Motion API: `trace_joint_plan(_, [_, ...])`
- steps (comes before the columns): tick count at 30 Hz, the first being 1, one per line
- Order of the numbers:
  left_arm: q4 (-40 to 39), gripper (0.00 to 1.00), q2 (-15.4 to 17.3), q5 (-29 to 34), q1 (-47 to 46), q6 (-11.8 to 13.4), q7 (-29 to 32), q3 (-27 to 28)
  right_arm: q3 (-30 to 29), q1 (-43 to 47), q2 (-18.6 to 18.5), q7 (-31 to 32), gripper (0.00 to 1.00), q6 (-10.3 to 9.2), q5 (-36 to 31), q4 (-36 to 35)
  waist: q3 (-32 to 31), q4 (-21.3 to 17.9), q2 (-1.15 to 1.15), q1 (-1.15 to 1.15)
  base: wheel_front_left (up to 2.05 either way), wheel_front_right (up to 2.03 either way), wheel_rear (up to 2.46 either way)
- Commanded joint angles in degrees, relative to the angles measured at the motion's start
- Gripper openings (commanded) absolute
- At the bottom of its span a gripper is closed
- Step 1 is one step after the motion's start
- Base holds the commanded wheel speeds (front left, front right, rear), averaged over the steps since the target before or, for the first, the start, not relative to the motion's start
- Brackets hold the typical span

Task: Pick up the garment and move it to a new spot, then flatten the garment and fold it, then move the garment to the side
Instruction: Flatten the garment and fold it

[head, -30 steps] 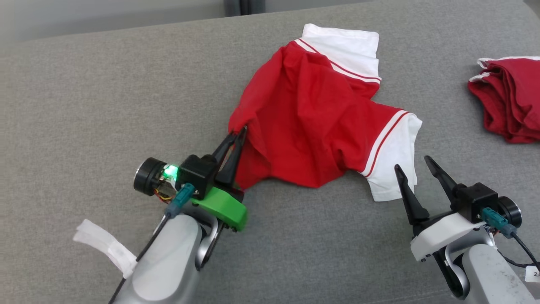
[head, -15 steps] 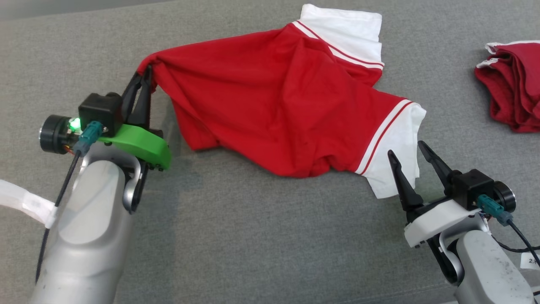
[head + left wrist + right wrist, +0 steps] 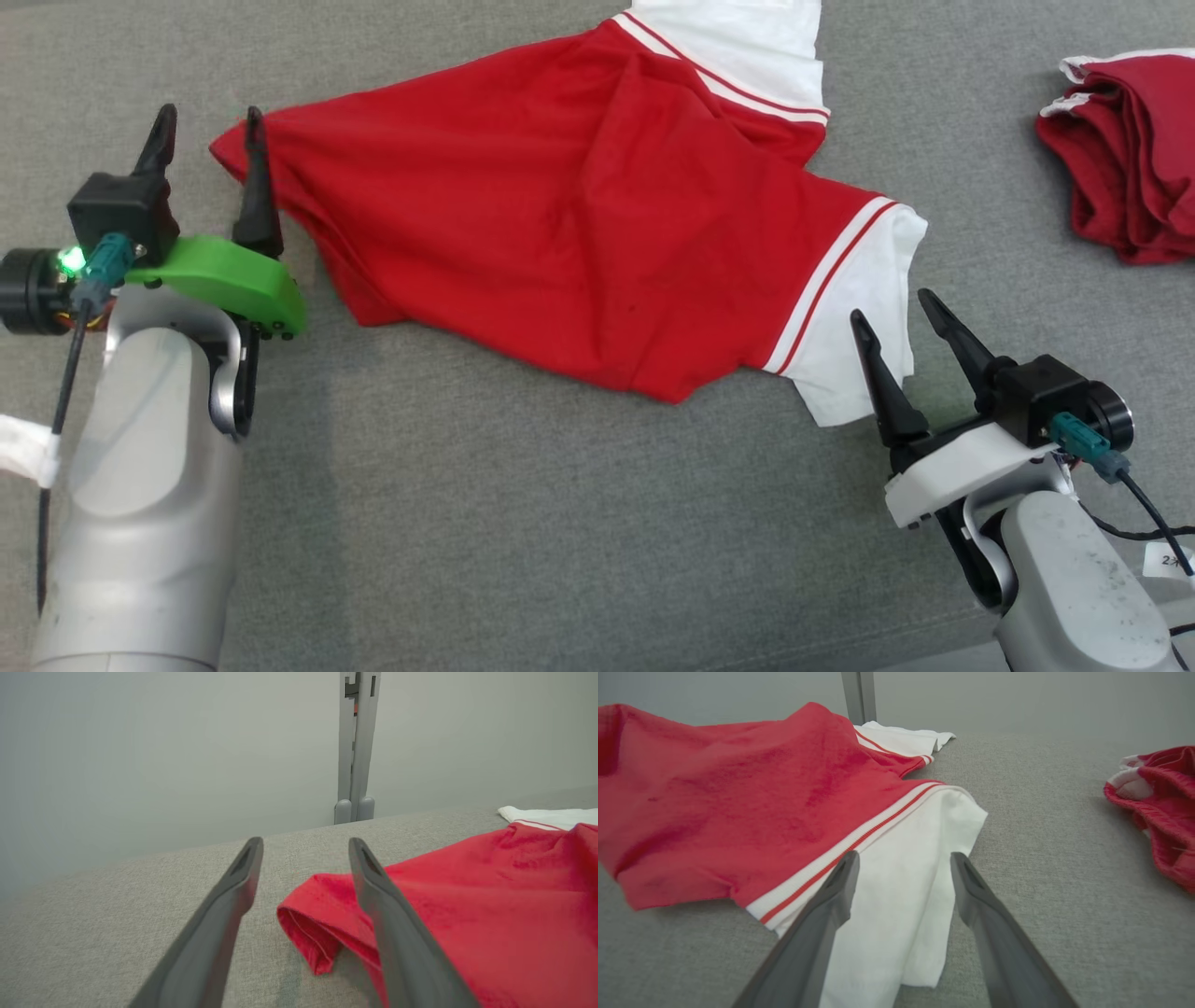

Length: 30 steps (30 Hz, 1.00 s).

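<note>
Garment (image 3: 560, 215) at splayed left claw (image 3: 210, 112)

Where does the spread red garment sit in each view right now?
Head view: red garment, upper middle, running left to right.
Left wrist view: lower right, its corner nearest.
Right wrist view: left half, white sleeve at centre.
Shared landmark: the far white panel with red stripes.

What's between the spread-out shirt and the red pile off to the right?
Only bare grey fabric surface separates the shirt and the red pile; the head view and the right wrist view both show it.
</note>
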Motion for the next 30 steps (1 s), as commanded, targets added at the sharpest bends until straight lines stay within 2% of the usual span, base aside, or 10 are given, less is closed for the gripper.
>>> trace_joint_plan(1, [-0.85,1.00,-0.58,0.35,2.29,0.53,0.01,0.71,-0.21,0.10,0.04,-0.24,1.00,-0.09,-0.35,0.19,-1.13,0.54,0.00,0.00,0.00,0.00,0.00])
trace_joint_plan(9, [-9.57,1.00,-4.69,1.88,12.70,-0.07,0.01,4.61,-0.73,2.18,0.01,-0.25,1.00,-0.09,-0.52,1.12,-6.48,2.29,0.00,0.00,0.00,0.00,0.00])
trace_joint_plan(15, [-15.20,1.00,-6.96,3.61,23.07,-0.93,0.01,4.35,-1.42,5.02,0.42,-0.24,1.00,-0.09,-0.80,2.18,-11.85,3.85,0.00,0.00,0.00,0.00,0.00])
trace_joint_plan(25, [-22.00,1.00,-8.03,4.50,37.68,-1.30,0.01,4.04,-2.69,10.36,1.37,-0.24,1.00,-0.09,-0.76,3.38,-18.08,5.60,0.00,0.00,0.00,0.00,0.00])
trace_joint_plan(30, [-25.32,1.00,-8.09,2.38,44.97,0.20,0.01,2.39,-4.62,13.61,2.16,-0.25,1.00,-0.09,-0.36,4.26,-20.57,6.43,0.00,0.00,0.00,0.00,0.00])
